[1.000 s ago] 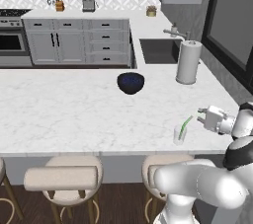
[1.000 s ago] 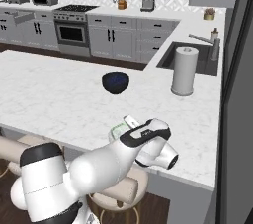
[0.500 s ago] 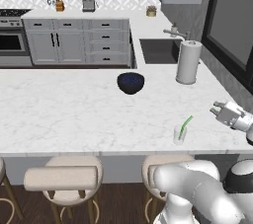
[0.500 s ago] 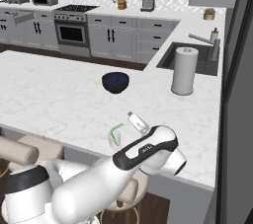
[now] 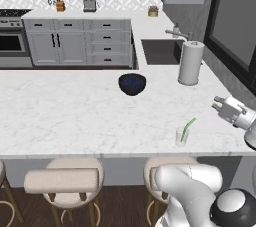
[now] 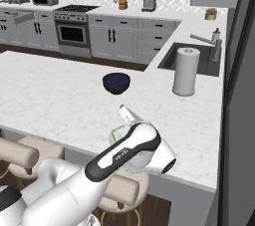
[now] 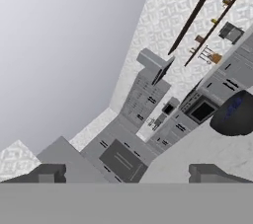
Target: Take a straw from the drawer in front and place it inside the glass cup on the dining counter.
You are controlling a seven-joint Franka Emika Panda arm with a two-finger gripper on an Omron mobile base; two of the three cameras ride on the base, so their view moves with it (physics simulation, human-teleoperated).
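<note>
the white two-finger gripper [image 5: 219,105] hangs above the right end of the long white marble-look dining counter [image 5: 65,116], its dark finger tips [image 7: 49,173] spread wide apart with nothing between them and nothing touching them. from the hand camera the two tips stand far to either side, looking out across the kitchen with the dark blue bowl [image 7: 236,114] at the right edge. the thin light-green straw [image 5: 188,128] stands tilted inside the small clear glass cup [image 5: 181,136], its upper end leaning toward the gripper but well apart from it. the cup sits near the counter's front edge, above a beige round stool [image 5: 67,177]. the tall white paper-towel roll [image 5: 190,63] stands farther back, near the sink.
</note>
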